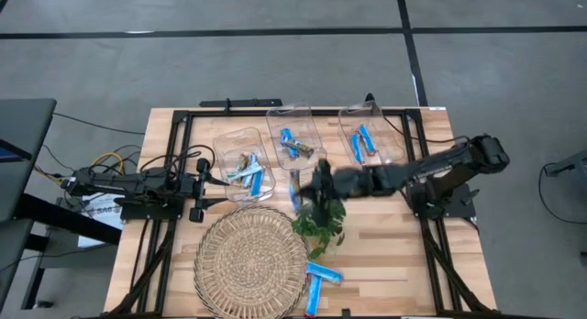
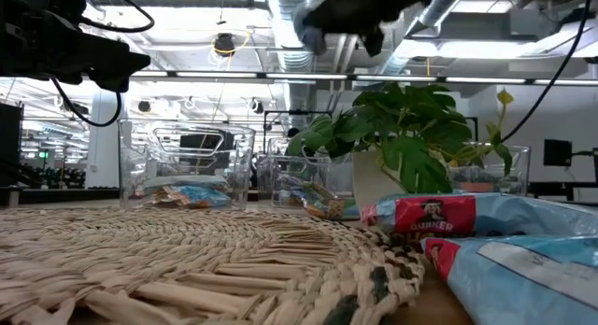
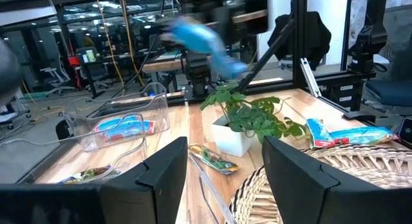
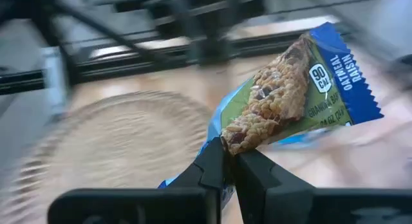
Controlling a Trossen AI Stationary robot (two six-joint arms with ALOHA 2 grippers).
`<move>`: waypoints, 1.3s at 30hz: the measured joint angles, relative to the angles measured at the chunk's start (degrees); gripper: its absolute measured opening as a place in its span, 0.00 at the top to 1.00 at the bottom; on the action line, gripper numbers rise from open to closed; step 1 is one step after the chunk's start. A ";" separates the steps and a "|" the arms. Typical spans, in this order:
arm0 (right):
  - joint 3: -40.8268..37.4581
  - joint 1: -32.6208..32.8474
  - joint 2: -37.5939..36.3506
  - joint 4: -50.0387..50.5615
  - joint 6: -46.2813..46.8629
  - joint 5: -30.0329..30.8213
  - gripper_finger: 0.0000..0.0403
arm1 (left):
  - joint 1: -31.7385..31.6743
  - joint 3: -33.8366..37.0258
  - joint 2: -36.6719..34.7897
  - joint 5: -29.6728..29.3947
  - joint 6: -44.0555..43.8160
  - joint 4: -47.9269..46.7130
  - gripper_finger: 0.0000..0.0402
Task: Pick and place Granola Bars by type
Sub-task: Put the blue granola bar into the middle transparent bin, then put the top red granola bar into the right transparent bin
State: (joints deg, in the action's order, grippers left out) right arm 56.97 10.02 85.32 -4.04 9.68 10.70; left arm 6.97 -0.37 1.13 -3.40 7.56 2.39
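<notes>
My right gripper (image 1: 307, 186) reaches in from the table's right and hangs in the air above the leafy plant (image 1: 321, 223), shut on a blue-wrapped granola bar (image 4: 296, 95). That bar shows as a blue blur in the left wrist view (image 3: 203, 37). My left gripper (image 1: 197, 198) waits open at the table's left side, level above the table and touching nothing. Two blue bars with red tips (image 1: 323, 272) (image 1: 314, 299) lie flat on the table near the woven mat (image 1: 252, 259). More bars lie in three clear bins (image 1: 240, 159) (image 1: 295, 140) (image 1: 367, 136). My right gripper pinches the bar around its middle between the two fingertips. The rest of the bar sticks out past the fingers, tilted. It is lifted clear of the table, above the plant.
The plant's white pot (image 3: 232, 137) stands between the mat and the bins. One bar (image 3: 212, 158) lies beside the pot. The bins line the far half of the table inside a black frame (image 1: 275, 110). Bare wood (image 1: 394, 255) shows to the right of the plant.
</notes>
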 joint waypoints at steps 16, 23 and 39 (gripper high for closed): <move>-0.11 -23.34 3.34 -0.46 -5.85 2.80 0.94 | -0.01 0.01 0.00 -0.02 0.09 0.00 0.51; 1.32 -25.56 8.27 -1.38 -7.22 -0.56 0.94 | -0.01 0.01 0.00 -0.05 0.47 0.00 0.51; 7.21 -27.76 12.12 8.15 -6.21 -1.69 0.61 | 0.00 0.01 0.00 -0.11 0.51 0.00 0.51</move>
State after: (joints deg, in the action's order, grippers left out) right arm 64.18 -17.75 97.44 4.11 3.47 9.01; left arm 6.97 -0.36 1.13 -3.51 8.08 2.39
